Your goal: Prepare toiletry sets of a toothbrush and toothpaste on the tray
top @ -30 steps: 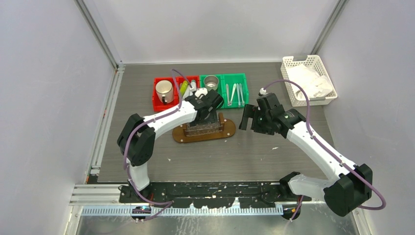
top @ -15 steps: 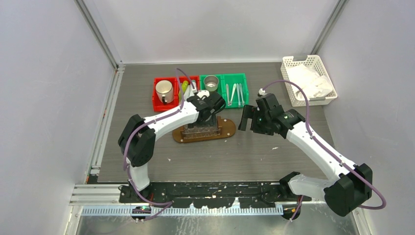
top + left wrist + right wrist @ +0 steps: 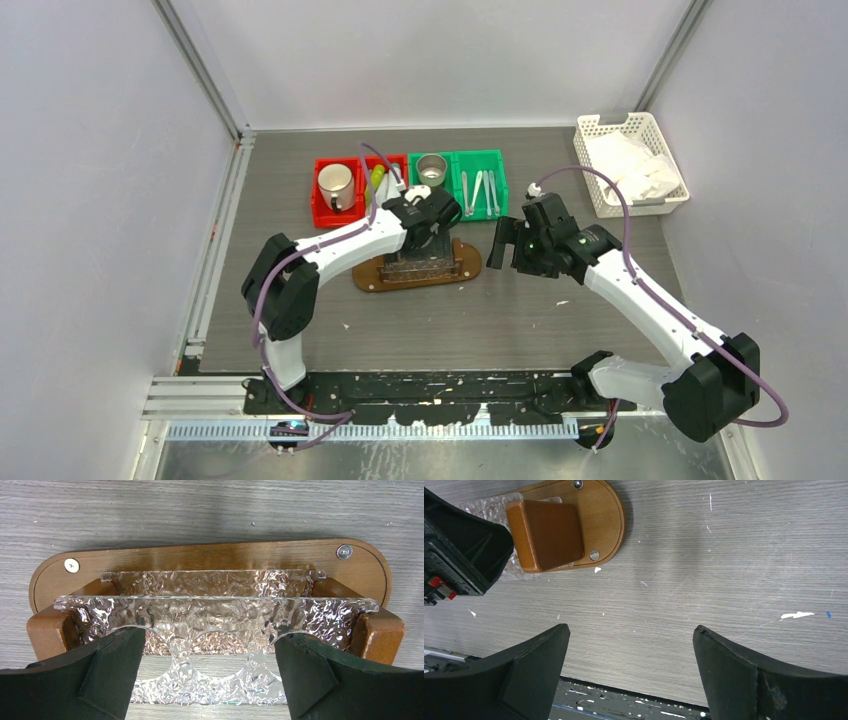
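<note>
The wooden tray (image 3: 467, 264) with a clear textured rack (image 3: 215, 610) lies mid-table. My left gripper (image 3: 415, 255) hangs right over it, open and empty, its fingers (image 3: 100, 680) straddling the rack. The tray's base also shows in the left wrist view (image 3: 210, 555) and its end in the right wrist view (image 3: 601, 515). Pale toothbrushes (image 3: 478, 192) lie in the green bin (image 3: 497, 160) behind. A yellow-green tube (image 3: 376, 180) lies in the red bin (image 3: 316, 210). The whitish tubes are partly hidden by my left arm. My right gripper (image 3: 503, 240) is open and empty, just right of the tray.
A steel mug (image 3: 335, 185) stands in the red bin and a metal cup (image 3: 432, 168) in the green bin. A white basket (image 3: 590, 125) holding cloth stands at the back right. Metal rails run along the table's left and near edges.
My left gripper has shifted slightly over the tray, covering more of the rack. The right arm has barely moved.
</note>
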Robot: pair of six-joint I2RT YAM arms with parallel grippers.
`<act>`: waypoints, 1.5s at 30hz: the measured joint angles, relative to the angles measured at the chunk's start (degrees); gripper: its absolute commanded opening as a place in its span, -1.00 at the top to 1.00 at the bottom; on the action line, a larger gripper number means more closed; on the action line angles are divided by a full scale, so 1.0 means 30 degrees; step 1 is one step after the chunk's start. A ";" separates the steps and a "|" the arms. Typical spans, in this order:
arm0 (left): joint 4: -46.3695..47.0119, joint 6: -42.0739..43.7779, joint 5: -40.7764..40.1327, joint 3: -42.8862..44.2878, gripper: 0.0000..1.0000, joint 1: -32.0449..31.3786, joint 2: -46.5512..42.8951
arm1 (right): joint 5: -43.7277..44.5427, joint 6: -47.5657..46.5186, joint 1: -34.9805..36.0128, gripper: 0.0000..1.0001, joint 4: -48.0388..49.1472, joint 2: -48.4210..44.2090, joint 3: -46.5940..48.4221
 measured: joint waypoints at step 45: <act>-0.0605 -0.0095 -0.0131 -0.0007 -0.51 -0.0080 -0.1086 | -0.0007 0.0022 0.0998 -0.99 0.0561 0.0648 -0.0233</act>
